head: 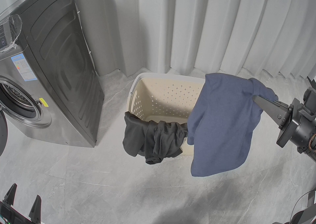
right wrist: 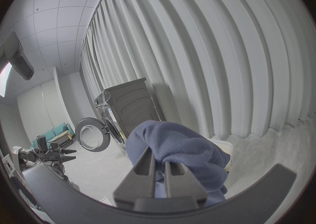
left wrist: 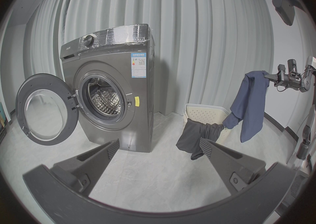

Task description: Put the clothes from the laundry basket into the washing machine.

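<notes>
The blue garment (head: 223,122) hangs in the air from the right gripper (head: 259,98), whose jaws are pressed together on a bunched fold near its top edge (the right wrist view shows the cloth (right wrist: 177,145) bulging over the two closed fingers (right wrist: 148,165)). It droops in front of the right side of the laundry basket (head: 164,77), and one sleeve trails down to the basket's rim; whether it rests on the rim cannot be told. A second piece, the dark garment (head: 153,139), is draped over the basket's near rim, with most of it spilling down the outside wall toward the floor (head: 98,175). The cream basket stands on the floor in front of the pale curtain (head: 197,20). To its left, with a gap of bare floor between them, stands the grey washing machine (head: 62,70). The round door (left wrist: 46,109) is swung wide open, and the steel drum (left wrist: 105,98) shows through the opening. The left gripper (head: 25,192) sits low at the robot's left side, well apart from both basket and machine, with its jaws spread wide and nothing between them.
</notes>
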Controlling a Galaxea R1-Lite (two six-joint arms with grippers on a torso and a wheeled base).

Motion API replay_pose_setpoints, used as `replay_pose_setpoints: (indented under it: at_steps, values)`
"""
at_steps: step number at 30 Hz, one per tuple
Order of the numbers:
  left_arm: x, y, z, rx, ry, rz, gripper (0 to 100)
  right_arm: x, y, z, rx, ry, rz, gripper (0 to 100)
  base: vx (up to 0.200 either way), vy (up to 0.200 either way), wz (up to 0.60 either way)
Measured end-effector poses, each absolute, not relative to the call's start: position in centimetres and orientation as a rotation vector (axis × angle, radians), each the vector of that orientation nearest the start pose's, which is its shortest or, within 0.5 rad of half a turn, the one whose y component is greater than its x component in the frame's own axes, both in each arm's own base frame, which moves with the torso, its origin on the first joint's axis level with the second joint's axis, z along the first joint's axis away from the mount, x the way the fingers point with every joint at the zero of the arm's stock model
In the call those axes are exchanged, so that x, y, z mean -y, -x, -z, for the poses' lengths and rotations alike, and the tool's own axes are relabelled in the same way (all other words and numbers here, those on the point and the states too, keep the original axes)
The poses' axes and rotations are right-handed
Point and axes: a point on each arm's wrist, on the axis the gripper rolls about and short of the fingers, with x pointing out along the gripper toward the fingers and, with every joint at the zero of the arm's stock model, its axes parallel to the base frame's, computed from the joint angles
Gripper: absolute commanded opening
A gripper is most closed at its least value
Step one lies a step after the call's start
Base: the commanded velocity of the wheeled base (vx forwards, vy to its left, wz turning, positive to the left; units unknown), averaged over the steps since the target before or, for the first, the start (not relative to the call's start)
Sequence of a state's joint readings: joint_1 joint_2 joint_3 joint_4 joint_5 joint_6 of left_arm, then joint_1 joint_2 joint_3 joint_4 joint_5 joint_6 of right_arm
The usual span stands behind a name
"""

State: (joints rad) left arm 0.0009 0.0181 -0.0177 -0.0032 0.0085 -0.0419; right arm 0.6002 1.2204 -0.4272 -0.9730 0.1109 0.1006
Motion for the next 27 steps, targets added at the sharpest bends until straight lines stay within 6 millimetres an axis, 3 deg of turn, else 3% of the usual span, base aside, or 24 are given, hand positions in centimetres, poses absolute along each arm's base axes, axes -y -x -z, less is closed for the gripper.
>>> replay_pose_setpoints:
  at_steps: [27]
  values:
    - [-0.02,2.27,-8.11,0.003,0.049,-0.011,100,-10.27,-14.54,-22.53,0.122,-0.141,-0.719,0,0.000,0.200,0.00]
